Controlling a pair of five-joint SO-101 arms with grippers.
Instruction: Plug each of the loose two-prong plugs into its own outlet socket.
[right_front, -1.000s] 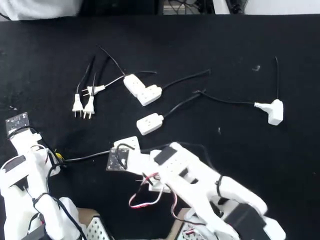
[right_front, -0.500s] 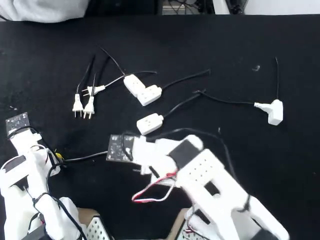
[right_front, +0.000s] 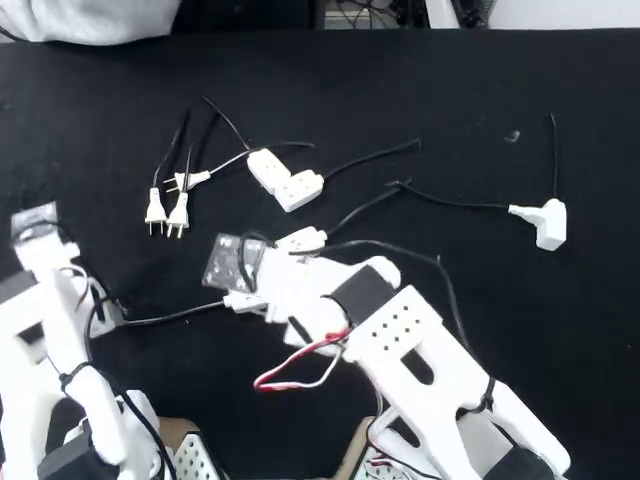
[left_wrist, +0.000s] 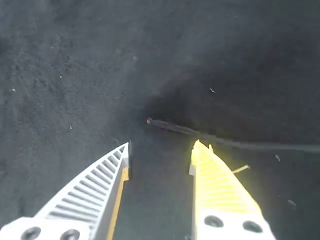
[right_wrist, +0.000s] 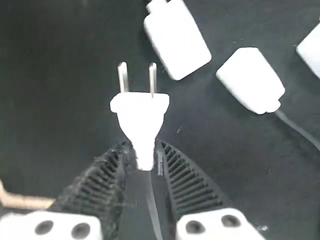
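We've got the right gripper clamped on the plug. We'd square the prongs to the nearest socket, slots probably facing us, then push straight. The left gripper gapes empty.

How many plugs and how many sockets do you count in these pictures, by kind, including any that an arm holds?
Plugs: 5, one of them in the right pincer
Sockets: 5
Total: 10
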